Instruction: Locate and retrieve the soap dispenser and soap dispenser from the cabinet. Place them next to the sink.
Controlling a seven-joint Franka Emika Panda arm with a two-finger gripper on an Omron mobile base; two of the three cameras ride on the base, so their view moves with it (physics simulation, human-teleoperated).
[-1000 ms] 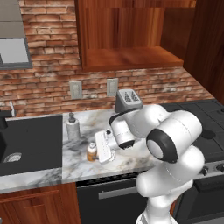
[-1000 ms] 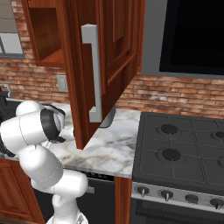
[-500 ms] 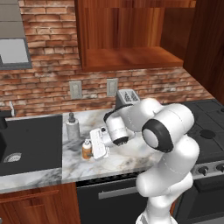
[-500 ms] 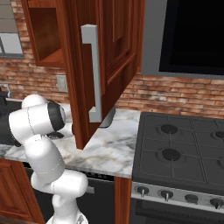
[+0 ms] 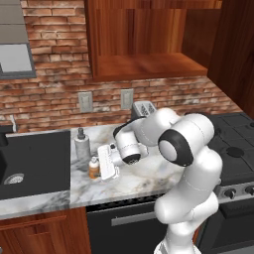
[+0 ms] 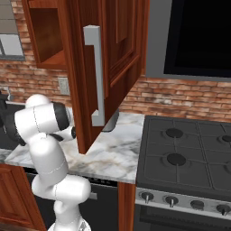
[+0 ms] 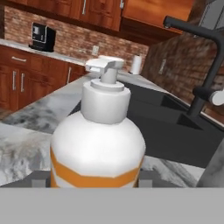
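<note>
The cabinet [image 5: 149,44] hangs open above the desk [image 5: 149,176]. The black sink [image 5: 34,161] lies at the desk's left. Beside it stand the grey bottle [image 5: 82,145] and the orange bottle [image 5: 94,167]. The end effector [image 5: 105,162] brackets the orange bottle; whether it grips, I cannot tell.

Bare counter [image 5: 144,176] lies right of the gripper [image 5: 101,163], toward the toaster [image 5: 144,107]. To its left the orange bottle [image 5: 94,167] and grey bottle [image 5: 82,144] crowd the strip beside the sink [image 5: 34,163]. The faucet [image 7: 199,65] rises beyond. An open cabinet door [image 6: 106,67] overhangs the counter.
</note>
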